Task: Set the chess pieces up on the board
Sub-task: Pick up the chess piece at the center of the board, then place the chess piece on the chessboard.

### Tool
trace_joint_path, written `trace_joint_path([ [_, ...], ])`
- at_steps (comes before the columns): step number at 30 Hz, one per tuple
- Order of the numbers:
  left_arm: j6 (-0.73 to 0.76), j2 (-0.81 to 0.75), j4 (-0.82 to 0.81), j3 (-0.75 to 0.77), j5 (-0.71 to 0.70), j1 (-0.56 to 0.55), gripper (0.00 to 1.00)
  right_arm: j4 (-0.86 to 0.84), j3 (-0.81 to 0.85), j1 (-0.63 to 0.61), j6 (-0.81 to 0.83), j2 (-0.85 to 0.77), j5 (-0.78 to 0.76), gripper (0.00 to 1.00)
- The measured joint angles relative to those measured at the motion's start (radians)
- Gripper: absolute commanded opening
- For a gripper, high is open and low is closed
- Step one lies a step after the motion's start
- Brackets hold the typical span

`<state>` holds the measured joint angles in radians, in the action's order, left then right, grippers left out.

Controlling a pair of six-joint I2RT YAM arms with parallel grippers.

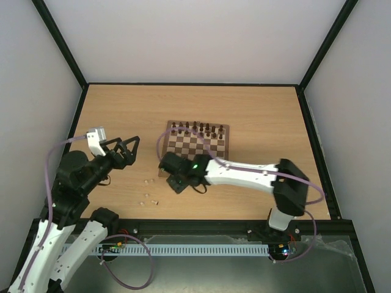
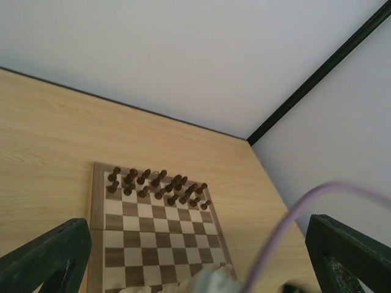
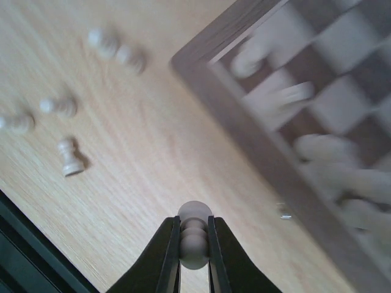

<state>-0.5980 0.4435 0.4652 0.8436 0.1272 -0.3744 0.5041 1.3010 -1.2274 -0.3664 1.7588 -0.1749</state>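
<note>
1. In the top view the right arm covers the near left corner of the board (image 1: 197, 145), so the held piece is hidden there. In the right wrist view the pale pieces on the board are too blurred to name.
2. The held chess piece (image 3: 195, 213) has its long axis along the fingers, with the base at the fingertips.
3. The right gripper (image 3: 194, 239) is closed on it, over the table (image 3: 140, 183) just beside the board's border.
4. Loose chess pieces (image 3: 70, 157) lie on the table nearby.
5. The left gripper (image 1: 133, 151) is wide open and holds nothing.
</note>
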Motion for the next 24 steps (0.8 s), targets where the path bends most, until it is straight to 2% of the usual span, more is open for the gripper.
trace_joint_path([
  [6, 0.005, 0.111, -0.055, -0.066, 0.033, 0.000, 0.99, 0.026, -0.009, 0.185, 0.006, -0.193, -0.020, 0.12],
  [12, 0.027, 0.274, -0.108, -0.137, 0.092, 0.000, 0.99, 0.033, -0.024, 0.389, 0.019, -0.148, -0.012, 0.12],
  [17, 0.051, 0.363, -0.118, -0.168, 0.143, 0.000, 0.99, 0.040, -0.025, 0.412, 0.019, -0.056, -0.015, 0.12],
  [24, 0.074, 0.376, -0.137, -0.172, 0.161, 0.000, 0.99, 0.052, -0.023, 0.417, 0.019, 0.040, -0.030, 0.12],
])
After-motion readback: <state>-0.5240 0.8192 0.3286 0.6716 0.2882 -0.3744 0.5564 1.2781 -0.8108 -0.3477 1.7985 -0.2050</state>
